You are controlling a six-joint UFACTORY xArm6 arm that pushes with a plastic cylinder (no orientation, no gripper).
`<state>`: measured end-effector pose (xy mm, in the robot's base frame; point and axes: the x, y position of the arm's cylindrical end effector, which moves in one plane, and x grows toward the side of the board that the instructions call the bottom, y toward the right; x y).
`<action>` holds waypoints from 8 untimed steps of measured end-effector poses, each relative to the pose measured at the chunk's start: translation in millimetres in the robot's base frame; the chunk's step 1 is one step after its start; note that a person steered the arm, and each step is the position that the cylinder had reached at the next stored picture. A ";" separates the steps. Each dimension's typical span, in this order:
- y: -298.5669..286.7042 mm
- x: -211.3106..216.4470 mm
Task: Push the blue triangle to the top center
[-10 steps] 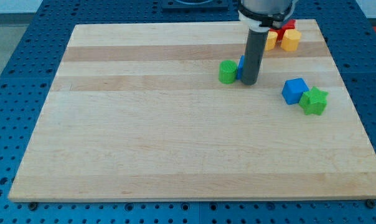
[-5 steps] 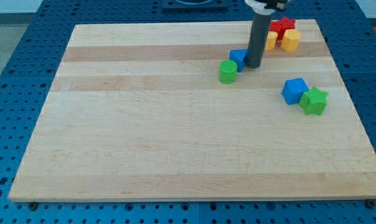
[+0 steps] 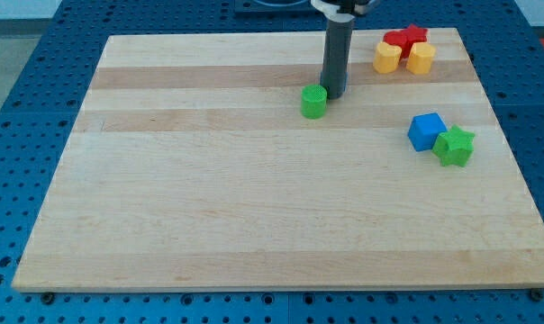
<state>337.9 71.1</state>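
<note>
my tip [image 3: 333, 94] sits upper centre of the frame, just right of the green block [image 3: 314, 102]; the blue triangle is hidden, presumably behind the rod. it has nothing to grip with, so the push seems under way, and next calls for nudging toward the frame's top centre.

no readable text, no labels, no brands, no numbers anywhere

A robotics lab: a plain wooden board [image 3: 254, 207] as counter lies on a blue perforated bench [image 3: 38, 108] with a regular grid of mounting holes, small coloured test blocks [image 3: 439, 139] on it.
</note>
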 end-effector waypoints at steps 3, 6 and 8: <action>32.7 -12.1; 1.3 -41.3; -8.0 -38.8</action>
<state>299.0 63.1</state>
